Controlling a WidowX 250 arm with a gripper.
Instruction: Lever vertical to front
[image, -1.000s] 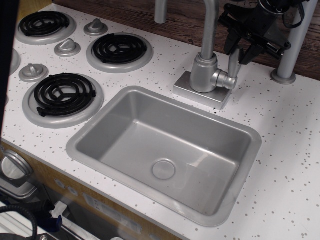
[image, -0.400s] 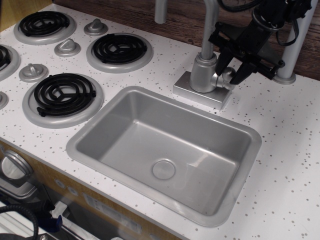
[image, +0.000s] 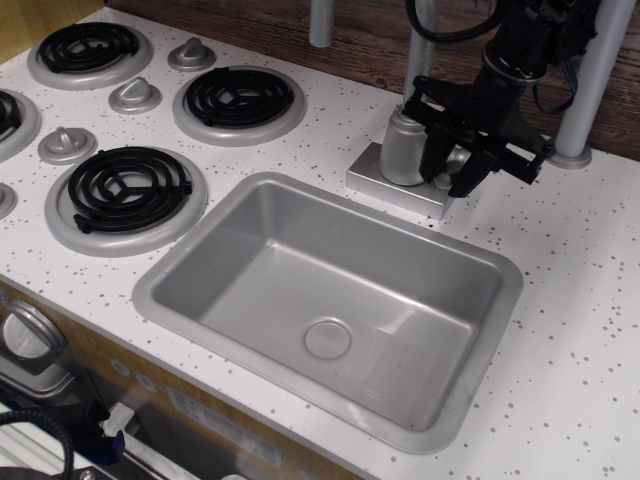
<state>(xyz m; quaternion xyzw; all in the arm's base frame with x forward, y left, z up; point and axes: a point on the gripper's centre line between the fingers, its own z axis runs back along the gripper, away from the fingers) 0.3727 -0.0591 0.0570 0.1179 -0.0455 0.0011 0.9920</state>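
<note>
Gripper at the faucet lever, set to swing it toward the front.

The black gripper (image: 450, 172) hangs over the right side of the faucet body (image: 400, 146), its two fingers pointing down and straddling the spot where the lever (image: 457, 160) joins by its stub; only a sliver of silver shows between them, so the lever's present angle is hard to read, and I cannot tell whether the fingers are pressing on it or merely bracketing it. The faucet base (image: 392, 184) sits on the speckled worktop (image: 560, 260) just behind the sink (image: 330, 300). In my judgement the step in hand is engaging the lever; the next move calls for a firm hold and a short arc forward about the stub, toward the sink.
</note>
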